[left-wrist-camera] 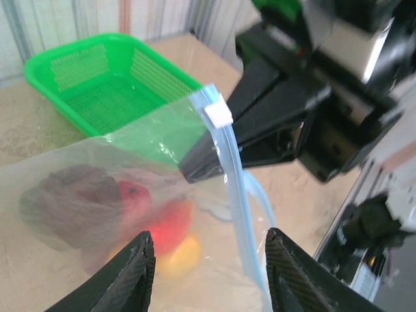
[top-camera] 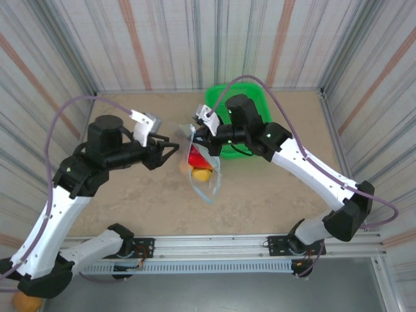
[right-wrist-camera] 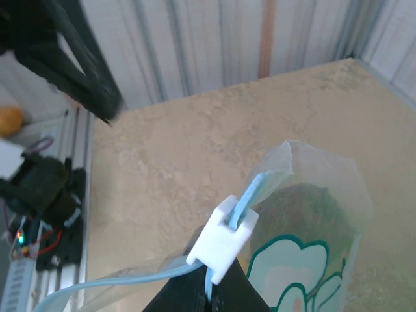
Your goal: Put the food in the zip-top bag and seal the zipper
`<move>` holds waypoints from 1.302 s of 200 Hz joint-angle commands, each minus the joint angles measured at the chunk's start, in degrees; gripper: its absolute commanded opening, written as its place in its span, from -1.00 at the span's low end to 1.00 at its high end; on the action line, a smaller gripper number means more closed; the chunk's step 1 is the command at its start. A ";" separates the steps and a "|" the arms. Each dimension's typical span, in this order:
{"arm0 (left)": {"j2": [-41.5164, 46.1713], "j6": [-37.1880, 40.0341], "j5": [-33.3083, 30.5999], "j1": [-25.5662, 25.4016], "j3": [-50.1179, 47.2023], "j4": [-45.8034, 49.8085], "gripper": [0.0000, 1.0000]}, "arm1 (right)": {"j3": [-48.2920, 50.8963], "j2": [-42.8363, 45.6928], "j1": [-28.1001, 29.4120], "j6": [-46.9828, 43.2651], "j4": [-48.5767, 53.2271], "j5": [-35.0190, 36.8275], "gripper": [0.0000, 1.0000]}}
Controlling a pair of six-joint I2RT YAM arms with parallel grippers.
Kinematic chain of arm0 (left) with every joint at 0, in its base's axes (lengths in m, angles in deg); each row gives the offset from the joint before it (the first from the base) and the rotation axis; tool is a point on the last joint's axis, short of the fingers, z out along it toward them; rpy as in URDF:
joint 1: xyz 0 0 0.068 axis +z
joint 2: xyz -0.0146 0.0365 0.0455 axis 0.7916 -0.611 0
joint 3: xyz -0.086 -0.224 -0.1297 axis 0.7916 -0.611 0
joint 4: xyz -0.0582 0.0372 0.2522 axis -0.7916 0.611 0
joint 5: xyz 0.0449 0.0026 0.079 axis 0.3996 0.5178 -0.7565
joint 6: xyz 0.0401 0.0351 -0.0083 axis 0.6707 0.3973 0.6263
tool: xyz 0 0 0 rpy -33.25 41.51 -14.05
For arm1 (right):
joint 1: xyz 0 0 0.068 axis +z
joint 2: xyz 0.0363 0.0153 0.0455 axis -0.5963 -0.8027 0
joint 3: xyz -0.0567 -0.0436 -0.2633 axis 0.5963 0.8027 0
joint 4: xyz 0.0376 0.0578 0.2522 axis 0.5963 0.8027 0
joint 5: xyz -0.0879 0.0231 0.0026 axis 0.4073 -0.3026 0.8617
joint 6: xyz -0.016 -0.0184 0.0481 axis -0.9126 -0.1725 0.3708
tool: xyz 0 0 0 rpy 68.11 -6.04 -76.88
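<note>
The zip-top bag (top-camera: 207,174) hangs upright at mid-table, clear and bluish, with red, yellow and dark maroon food (top-camera: 198,165) inside. My right gripper (top-camera: 197,135) is shut on the zipper (right-wrist-camera: 253,190) at the bag's top corner, just below a white slider (right-wrist-camera: 221,238). In the left wrist view the maroon piece (left-wrist-camera: 68,195), a red piece (left-wrist-camera: 134,195) and a yellow piece (left-wrist-camera: 181,255) show through the plastic. My left gripper (left-wrist-camera: 208,237) is open, level with the bag. The zipper (left-wrist-camera: 238,195) runs down ahead of its fingers without touching them.
A green mesh tray (top-camera: 224,97) stands behind the bag, partly under the right arm. An orange ball (top-camera: 26,303) lies off the table by the left arm's base. Corrugated walls close the table on three sides; bare tabletop lies left and right of the bag.
</note>
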 commanded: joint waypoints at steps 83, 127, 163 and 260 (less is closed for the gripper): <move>6.62 27.40 0.77 -7.83 -13.15 -9.10 0.13 | 7.11 3.39 3.04 -32.41 11.01 -13.59 -1.00; 4.44 32.13 3.73 -7.62 -14.03 -12.62 0.08 | 6.38 2.62 3.77 -34.67 13.29 -17.30 -1.00; 1.28 34.75 11.80 -7.44 -12.21 -10.19 -0.27 | 6.73 2.51 3.65 -34.22 12.73 -18.14 -1.00; 3.10 34.09 12.83 -6.09 -13.20 -11.08 -1.00 | 9.40 6.18 1.13 -26.38 6.87 -15.55 -0.67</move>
